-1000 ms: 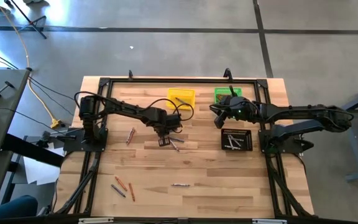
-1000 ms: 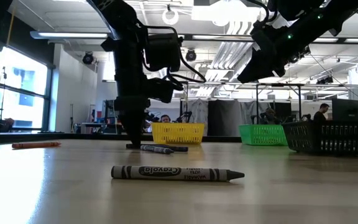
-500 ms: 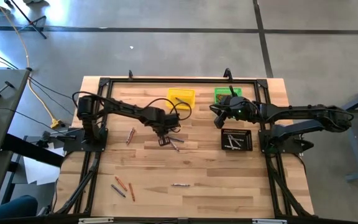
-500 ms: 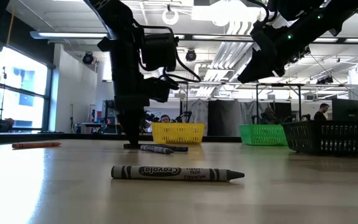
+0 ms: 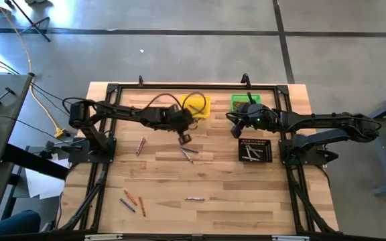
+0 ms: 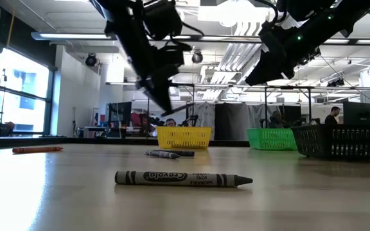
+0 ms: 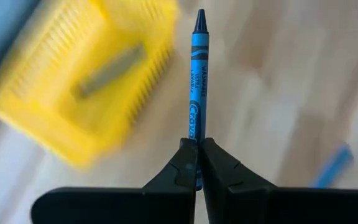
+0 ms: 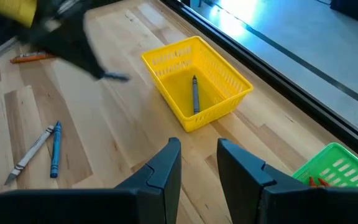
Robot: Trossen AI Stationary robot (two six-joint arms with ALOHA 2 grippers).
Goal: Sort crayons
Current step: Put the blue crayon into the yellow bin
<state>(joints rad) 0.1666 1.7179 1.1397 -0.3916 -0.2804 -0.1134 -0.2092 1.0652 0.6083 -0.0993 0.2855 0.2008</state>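
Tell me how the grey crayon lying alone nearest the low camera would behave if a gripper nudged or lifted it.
The grey crayon is a round, paper-wrapped stick lying flat on the smooth wooden table, so a sideways nudge would probably roll it. It looks thin and light, likely easy to lift. Its pointed tip might chip under a hard pinch.

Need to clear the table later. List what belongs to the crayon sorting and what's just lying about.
Job:
blue crayon in left gripper
loose crayons
yellow bin
green bin
black tray

Lying about:
yellow cable off the table
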